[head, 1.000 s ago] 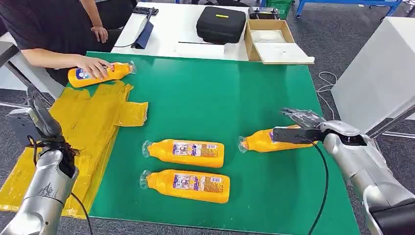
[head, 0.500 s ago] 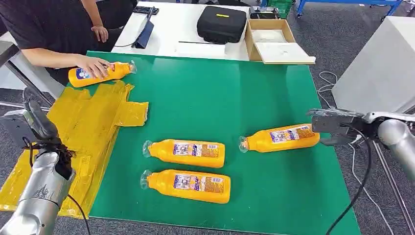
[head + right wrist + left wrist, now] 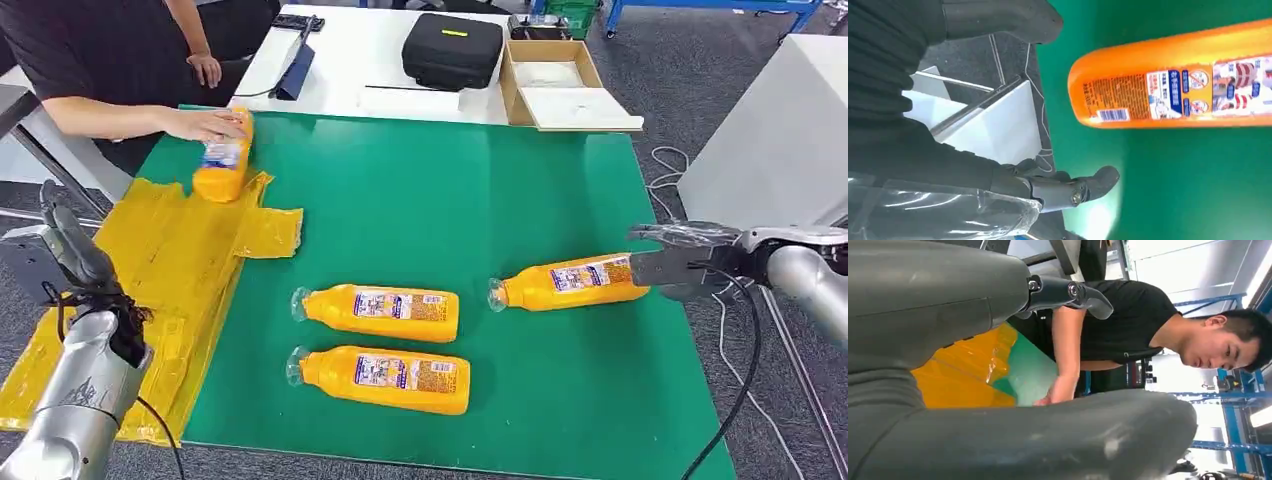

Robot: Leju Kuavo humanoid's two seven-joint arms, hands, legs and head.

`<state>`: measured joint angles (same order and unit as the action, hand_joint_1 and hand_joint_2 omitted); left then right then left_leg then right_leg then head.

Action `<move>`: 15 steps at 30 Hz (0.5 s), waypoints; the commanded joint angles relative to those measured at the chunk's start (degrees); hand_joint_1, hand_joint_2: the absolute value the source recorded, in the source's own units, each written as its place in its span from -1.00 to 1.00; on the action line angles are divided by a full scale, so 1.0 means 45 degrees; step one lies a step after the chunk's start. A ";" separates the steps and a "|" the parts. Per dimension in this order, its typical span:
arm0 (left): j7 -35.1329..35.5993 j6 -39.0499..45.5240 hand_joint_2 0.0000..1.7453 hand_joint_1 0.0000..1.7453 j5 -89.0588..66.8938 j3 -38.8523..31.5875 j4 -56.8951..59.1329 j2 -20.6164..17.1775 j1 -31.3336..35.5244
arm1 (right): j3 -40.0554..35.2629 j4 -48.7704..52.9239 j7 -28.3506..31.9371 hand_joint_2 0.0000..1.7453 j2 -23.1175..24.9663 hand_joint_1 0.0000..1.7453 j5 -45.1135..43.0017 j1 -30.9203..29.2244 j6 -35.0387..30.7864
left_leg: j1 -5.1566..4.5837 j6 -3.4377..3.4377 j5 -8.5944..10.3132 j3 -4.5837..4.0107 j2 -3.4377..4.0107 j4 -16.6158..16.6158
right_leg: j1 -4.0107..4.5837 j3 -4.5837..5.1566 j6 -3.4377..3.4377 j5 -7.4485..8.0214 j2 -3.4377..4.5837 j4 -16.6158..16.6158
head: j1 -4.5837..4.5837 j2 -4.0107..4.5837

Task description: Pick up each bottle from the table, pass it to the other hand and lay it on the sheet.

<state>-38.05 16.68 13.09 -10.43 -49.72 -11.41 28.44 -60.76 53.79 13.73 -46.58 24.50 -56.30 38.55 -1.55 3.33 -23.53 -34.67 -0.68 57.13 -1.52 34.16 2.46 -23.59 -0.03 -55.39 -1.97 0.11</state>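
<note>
A: Colours on the table (image 3: 520, 170)?
B: Green mat. Yellow crinkled sheet (image 3: 190, 250). Orange bottles (image 3: 380, 312), clear caps, white labels printed blue and red.
A: Beyond?
B: White desk (image 3: 350, 60), black case (image 3: 452, 48), tan cardboard box (image 3: 512, 85). Person's shirt (image 3: 70, 50) black.
A: Hands?
B: Right hand (image 3: 680, 262) dark grey; arms silver.

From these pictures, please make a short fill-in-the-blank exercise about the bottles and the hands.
1. The mat under the bottles is coloured ____.
2. The right hand is beside a bottle and holds ____.
3. A person's hand rests on a bottle partly lying on the ____ sheet.

Missing words: green; nothing; yellow
</note>
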 commanded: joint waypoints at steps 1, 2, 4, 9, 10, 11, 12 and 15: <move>0.0143 -0.0021 -1.00 -1.00 -0.0051 0.0131 0.0770 0.0246 0.0727 | -0.1663 -0.2050 0.0164 1.00 0.1211 -1.00 -0.0033 -0.0770 -0.0471 | 0.0012 -0.0034 -0.0001 0.0011 0.0007 0.0000 | 0.0011 -0.0016 -0.0021 0.0003 0.0002 0.0009 | 0.0000 0.0000; 0.0145 -0.0065 -1.00 -1.00 -0.0096 0.0191 0.0908 0.0263 0.0850 | -0.1784 -0.2462 0.0288 1.00 0.1447 -1.00 -0.0058 -0.0808 -0.0502 | 0.0028 -0.0062 -0.0009 0.0032 0.0023 0.0007 | 0.0027 -0.0039 -0.0039 0.0003 0.0013 0.0013 | 0.0000 0.0000; 0.0123 -0.0054 -1.00 -1.00 -0.0158 0.0280 0.1137 0.0353 0.1052 | -0.1909 -0.3117 0.0341 1.00 0.1856 -1.00 0.0004 -0.0640 -0.0773 | 0.0022 -0.0040 -0.0003 0.0017 0.0012 0.0005 | 0.0022 -0.0024 -0.0025 0.0007 0.0007 0.0012 | 0.0005 0.0000; 0.0023 -0.0080 -1.00 -1.00 -0.0266 0.0439 0.1375 0.0567 0.1312 | -0.2054 -0.4297 0.0642 1.00 0.2514 -1.00 0.0171 -0.0150 -0.1450 | 0.0019 -0.0043 0.0003 0.0026 0.0005 -0.0004 | 0.0019 -0.0030 -0.0027 0.0008 -0.0001 0.0018 | 0.0005 0.0000; 0.0026 -0.0040 -1.00 -1.00 -0.0307 0.0487 0.1458 0.0618 0.1411 | -0.2088 -0.4692 0.0841 1.00 0.2693 -1.00 0.0208 -0.0056 -0.1599 | 0.0030 -0.0064 0.0002 0.0039 0.0009 -0.0003 | 0.0030 -0.0048 -0.0041 0.0010 0.0000 0.0024 | 0.0000 0.0000; 0.0036 -0.0036 -1.00 -1.00 -0.0321 0.0532 0.1492 0.0651 0.1479 | -0.2100 -0.4827 0.0874 1.00 0.2745 -1.00 0.0217 0.0041 -0.1673 | 0.0033 -0.0050 0.0004 0.0041 -0.0001 -0.0007 | 0.0034 -0.0054 -0.0035 0.0009 -0.0009 0.0032 | 0.0005 0.0000; 0.0061 -0.0012 -1.00 -1.00 -0.0321 0.0560 0.1582 0.0668 0.1585 | -0.2128 -0.5051 0.0927 1.00 0.2857 -1.00 0.0260 0.0140 -0.1786 | 0.0036 -0.0066 0.0003 0.0052 0.0000 -0.0008 | 0.0036 -0.0065 -0.0045 0.0007 -0.0010 0.0033 | -0.0005 0.0000; -0.0045 -0.0032 -1.00 -1.00 -0.0293 0.0535 0.1884 0.0675 0.1778 | -0.2234 -0.5999 0.1172 1.00 0.3519 -1.00 0.0477 0.0171 -0.2101 | 0.0037 -0.0062 0.0000 0.0043 -0.0004 0.0001 | 0.0037 -0.0054 -0.0041 0.0003 -0.0013 0.0024 | 0.0000 0.0000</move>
<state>-37.92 16.52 11.69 -9.00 -48.06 -9.99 31.53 -66.38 39.91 17.33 -38.86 25.51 -55.49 31.28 -1.54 3.35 -23.51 -34.65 -0.70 57.14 -1.51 34.16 2.47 -23.59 -0.04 -55.39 -1.97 0.11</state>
